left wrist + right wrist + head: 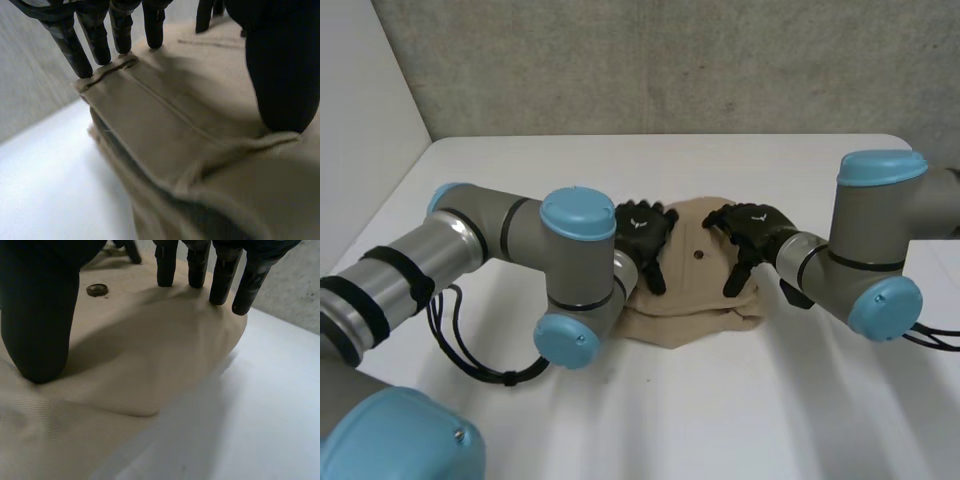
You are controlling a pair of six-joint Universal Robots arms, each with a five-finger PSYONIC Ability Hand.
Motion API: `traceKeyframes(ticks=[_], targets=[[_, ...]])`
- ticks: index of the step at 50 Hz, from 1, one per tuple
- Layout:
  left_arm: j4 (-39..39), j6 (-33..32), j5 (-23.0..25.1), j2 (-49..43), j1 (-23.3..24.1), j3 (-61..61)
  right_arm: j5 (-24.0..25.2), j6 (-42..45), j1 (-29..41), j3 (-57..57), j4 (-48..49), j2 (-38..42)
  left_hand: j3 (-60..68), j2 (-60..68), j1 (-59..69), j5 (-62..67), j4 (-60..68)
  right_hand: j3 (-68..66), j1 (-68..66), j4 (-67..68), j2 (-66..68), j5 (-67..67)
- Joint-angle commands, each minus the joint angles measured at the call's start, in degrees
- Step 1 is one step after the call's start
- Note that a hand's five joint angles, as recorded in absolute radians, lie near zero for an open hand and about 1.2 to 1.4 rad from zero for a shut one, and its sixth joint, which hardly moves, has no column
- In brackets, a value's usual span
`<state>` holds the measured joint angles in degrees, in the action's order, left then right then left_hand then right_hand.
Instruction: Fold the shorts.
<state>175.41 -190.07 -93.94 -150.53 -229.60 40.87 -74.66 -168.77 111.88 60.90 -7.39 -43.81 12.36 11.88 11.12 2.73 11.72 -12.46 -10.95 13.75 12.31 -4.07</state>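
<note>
Your left hand (642,232) and right hand (752,232) press straight, open fingers (153,25) on the folded tan shorts (695,312) mid-frame.

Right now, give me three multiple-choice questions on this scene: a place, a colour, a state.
1. The dark button on the shorts lies: A) between the left hand and the right hand; B) under the right palm; C) at the near hem.
2. The shorts are: A) blue; B) beige; C) red.
3. Both hands are: A) fists above the cloth; B) lifting a corner; C) open, straight fingers pressing the shorts.
Answers: A, head view shows it between them; B, tan cloth throughout; C, wrist views show straight fingers on cloth.
</note>
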Motion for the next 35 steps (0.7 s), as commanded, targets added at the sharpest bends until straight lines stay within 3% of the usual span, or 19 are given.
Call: traceKeyframes(ticks=[1,9,18,22,25,30,35], targets=[[-4.3,-0.3,-0.5,-1.9,-1.3,-1.0,-1.1,5.3,0.2,-2.9,-2.6,4.0,0.7,1.2,2.0,0.3,1.4,2.5,1.0,-3.7,-2.3,4.1],[-5.7,-0.3,-0.9,1.9,-1.6,-0.7,-2.0,6.4,0.4,-3.3,-4.4,1.3,0.9,1.4,2.1,0.5,1.5,2.5,1.0,-3.7,-2.3,4.1],[-6.0,0.2,-1.1,15.3,-1.0,3.7,-2.0,3.5,0.3,-0.3,-3.2,-11.7,0.2,0.7,1.5,-0.2,0.9,2.5,1.0,-3.7,-2.3,4.1],[-5.7,0.4,-1.2,24.0,-1.6,7.8,-5.0,0.0,-0.1,0.7,-1.8,-17.7,0.0,0.5,1.3,-0.3,0.7,2.5,1.0,-3.7,-2.3,4.1],[-5.6,0.6,-1.4,31.6,-3.0,11.8,-10.2,-1.8,-0.3,1.1,-1.4,-22.3,0.4,0.9,1.6,0.0,1.0,2.5,1.0,-3.7,-2.3,4.1],[-6.0,3.6,-5.5,42.7,-10.0,17.8,-16.6,-2.4,-1.0,1.2,-2.0,-29.6,1.1,1.5,2.3,0.7,1.7,2.5,1.0,-3.7,-2.3,4.1],[-10.2,5.9,-6.1,49.6,-12.9,22.2,-17.7,-1.8,-1.1,0.7,-6.0,-32.2,-0.6,-0.1,0.6,-1.0,0.0,2.5,1.0,-3.7,-2.3,4.1]])
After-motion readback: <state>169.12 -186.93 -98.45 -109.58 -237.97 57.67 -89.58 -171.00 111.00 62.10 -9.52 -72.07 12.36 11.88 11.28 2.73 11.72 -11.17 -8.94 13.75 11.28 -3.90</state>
